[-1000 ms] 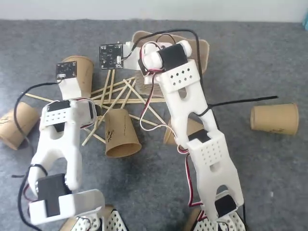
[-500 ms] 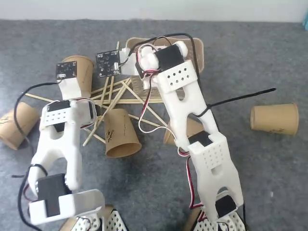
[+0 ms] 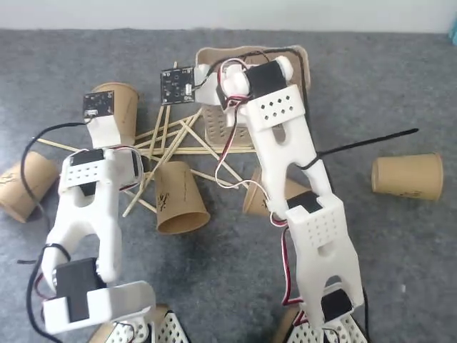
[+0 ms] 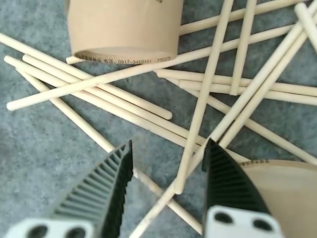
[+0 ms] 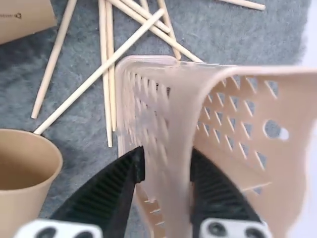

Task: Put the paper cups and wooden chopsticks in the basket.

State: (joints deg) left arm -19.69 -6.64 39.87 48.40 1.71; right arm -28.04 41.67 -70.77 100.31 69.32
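Note:
My right gripper [image 5: 166, 171] is opening around a wall of the beige plastic basket [image 5: 233, 104], which stands upright. In the high view the basket [image 3: 216, 128] sits at the back centre under the right arm. My left gripper [image 4: 166, 163] hangs open just above a pile of wooden chopsticks [image 4: 198, 114], with one paper cup [image 4: 124, 27] ahead of it and another cup's rim [image 4: 287, 193] beside one finger. The chopsticks [image 3: 178, 139] lie crossed between the arms. Paper cups lie at the back left [image 3: 121, 103], far left [image 3: 25, 186], centre [image 3: 178, 200] and right [image 3: 407, 175].
Another cup [image 3: 253, 200] is partly hidden under the right arm. A black cable [image 3: 371, 141] runs from that arm out to the right. The grey cloth is bare in front and at the right rear.
The right arm swung the held basket a little left, then back to the right and farther from me. The left arm and the cups have stayed put.

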